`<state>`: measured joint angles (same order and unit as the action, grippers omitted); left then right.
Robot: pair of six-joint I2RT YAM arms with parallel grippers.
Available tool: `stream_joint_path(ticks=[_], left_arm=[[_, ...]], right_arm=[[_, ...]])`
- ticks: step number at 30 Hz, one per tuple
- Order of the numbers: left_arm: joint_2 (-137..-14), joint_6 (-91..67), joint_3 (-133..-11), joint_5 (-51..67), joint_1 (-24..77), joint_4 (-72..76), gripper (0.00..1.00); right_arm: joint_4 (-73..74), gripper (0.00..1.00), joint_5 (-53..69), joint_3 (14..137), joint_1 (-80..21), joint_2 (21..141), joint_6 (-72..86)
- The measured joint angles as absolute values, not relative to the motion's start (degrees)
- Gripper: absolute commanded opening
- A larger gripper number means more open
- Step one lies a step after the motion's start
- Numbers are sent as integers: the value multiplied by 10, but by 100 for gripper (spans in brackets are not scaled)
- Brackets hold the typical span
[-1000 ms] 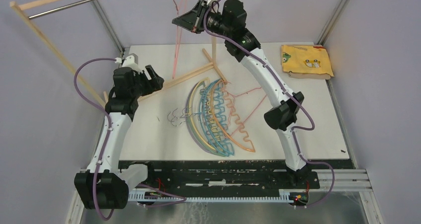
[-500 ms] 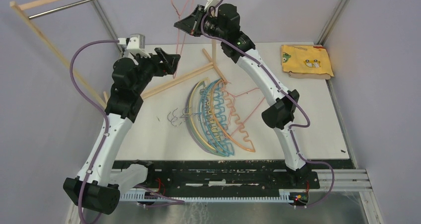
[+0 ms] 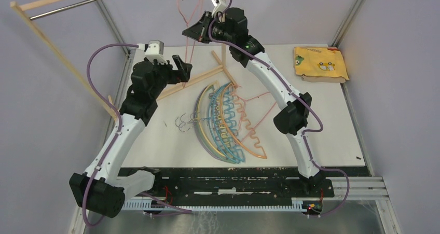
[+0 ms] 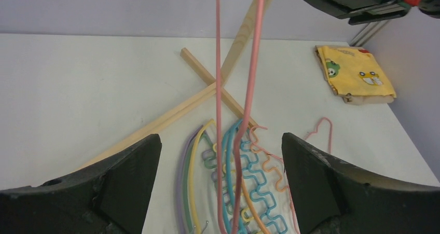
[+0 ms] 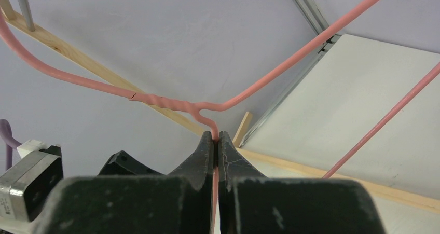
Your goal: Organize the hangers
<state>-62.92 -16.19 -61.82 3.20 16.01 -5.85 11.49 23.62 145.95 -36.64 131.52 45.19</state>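
Note:
My right gripper [image 3: 196, 30] is raised high over the table's far side and shut on the neck of a pink hanger [image 3: 181, 8], which hangs down from it. In the right wrist view the fingertips [image 5: 215, 138] pinch the pink wire [image 5: 166, 103] just below its twisted part. My left gripper [image 3: 182, 68] is open beside the hanger's lower part. In the left wrist view two pink bars [image 4: 251, 78] hang between its wide-open fingers [image 4: 220, 187], not touching them. Several pastel hangers [image 3: 223, 122] lie stacked mid-table, also in the left wrist view [image 4: 249, 166]. Another pink hanger [image 3: 262, 109] lies at their right.
The light wooden rack frame [image 3: 57, 52] with its metal rod [image 3: 88, 1] stands at the far left; its crossed foot bars [image 3: 207, 76] lie on the table behind the pile. A folded yellow cloth [image 3: 319, 63] sits at the far right corner. Small metal hooks [image 3: 184, 122] stick out left of the pile.
My left arm has lifted and swung right, bringing its open gripper up to the hanging pink hanger. My right gripper has shifted slightly left and lower, still holding the hanger.

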Motion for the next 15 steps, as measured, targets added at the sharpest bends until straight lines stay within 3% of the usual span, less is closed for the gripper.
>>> stream_joint_path(ticks=[10, 15], left_arm=[[-676, -151, -613, -3, 172, -57, 89], [-706, -151, -613, -15, 203, -54, 79]], right_arm=[[114, 1, 261, 1421, -366, 1297, 478], [106, 1, 270, 1421, -366, 1287, 489]])
